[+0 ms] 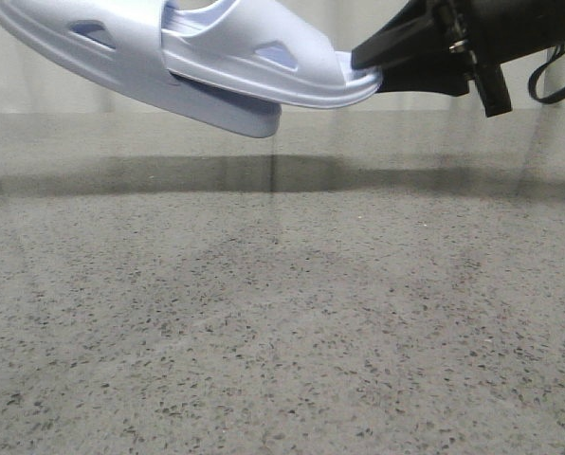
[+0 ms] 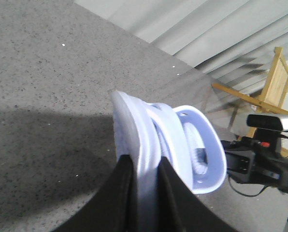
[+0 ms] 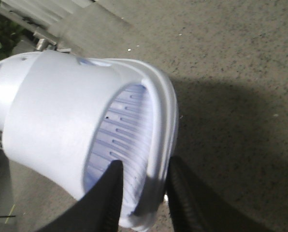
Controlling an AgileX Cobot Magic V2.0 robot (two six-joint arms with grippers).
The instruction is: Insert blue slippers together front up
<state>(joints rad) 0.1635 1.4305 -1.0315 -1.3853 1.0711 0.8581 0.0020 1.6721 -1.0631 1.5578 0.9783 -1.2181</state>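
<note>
- Surface: grey speckled stone-look table; pale curtain behind it. Left wrist view also shows a wooden frame at the room edge and the right gripper.
- blue slippers: 2 pale lavender-blue foam slides, wide straps with triangular cut-outs, ribbed footbeds. One nested into the other, overlapping, held in the air above the table.
- Long axis roughly horizontal across the front view, tilted slightly down toward the right.
- right gripper: fingers clamped on one slipper's sole edge.
- left gripper: fingers clamped on the other slipper's sole edge.
</note>
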